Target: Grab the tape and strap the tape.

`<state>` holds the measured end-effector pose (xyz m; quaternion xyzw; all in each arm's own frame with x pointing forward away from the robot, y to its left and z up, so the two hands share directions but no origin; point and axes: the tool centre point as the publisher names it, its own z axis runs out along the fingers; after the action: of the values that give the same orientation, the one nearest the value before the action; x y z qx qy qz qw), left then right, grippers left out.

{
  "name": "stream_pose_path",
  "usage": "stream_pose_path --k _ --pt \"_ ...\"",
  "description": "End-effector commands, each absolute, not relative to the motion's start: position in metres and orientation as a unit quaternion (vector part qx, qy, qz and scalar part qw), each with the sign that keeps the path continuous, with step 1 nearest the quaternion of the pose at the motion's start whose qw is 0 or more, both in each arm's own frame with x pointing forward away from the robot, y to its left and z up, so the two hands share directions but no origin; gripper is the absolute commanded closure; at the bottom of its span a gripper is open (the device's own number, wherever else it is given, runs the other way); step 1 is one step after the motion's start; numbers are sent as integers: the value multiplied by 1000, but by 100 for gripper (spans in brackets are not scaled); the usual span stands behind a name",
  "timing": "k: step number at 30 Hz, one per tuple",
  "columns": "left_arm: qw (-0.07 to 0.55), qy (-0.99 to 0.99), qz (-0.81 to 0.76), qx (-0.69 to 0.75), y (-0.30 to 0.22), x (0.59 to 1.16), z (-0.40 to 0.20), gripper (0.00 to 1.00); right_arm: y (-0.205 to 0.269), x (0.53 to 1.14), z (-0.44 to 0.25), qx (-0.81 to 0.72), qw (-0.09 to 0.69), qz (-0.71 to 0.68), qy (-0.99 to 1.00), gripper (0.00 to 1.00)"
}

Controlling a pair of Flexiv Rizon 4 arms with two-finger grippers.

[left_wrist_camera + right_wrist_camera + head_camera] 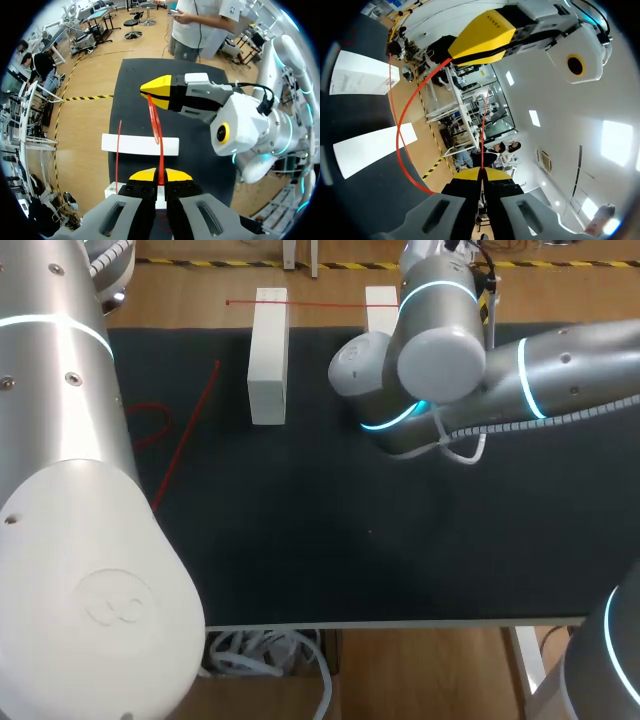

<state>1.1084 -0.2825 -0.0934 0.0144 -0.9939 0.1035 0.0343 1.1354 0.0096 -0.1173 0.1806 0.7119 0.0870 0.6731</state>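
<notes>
L gripper (161, 176) nearest, tips pinched tight on red tape (155, 122). R gripper (152, 93) faces it, clamped on same strip above white block (130, 144). R arm (560, 370) reaches in over table's far side.

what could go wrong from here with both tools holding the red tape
The red tape is pinched only at the tips of the left tool and right tool; pulling apart may slip it out. It bows slack between them, so it might twist or catch on the white block under it.
</notes>
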Motion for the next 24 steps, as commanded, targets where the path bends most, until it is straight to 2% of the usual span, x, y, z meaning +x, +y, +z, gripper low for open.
stream_pose_path --k 1,24 --pt "39 -994 99 14 -285 1112 -91 100 16 1132 -114 181 672 90 713 100" --pt "39 -994 99 14 -285 1112 -91 100 18 1131 -107 176 682 52 708 100"
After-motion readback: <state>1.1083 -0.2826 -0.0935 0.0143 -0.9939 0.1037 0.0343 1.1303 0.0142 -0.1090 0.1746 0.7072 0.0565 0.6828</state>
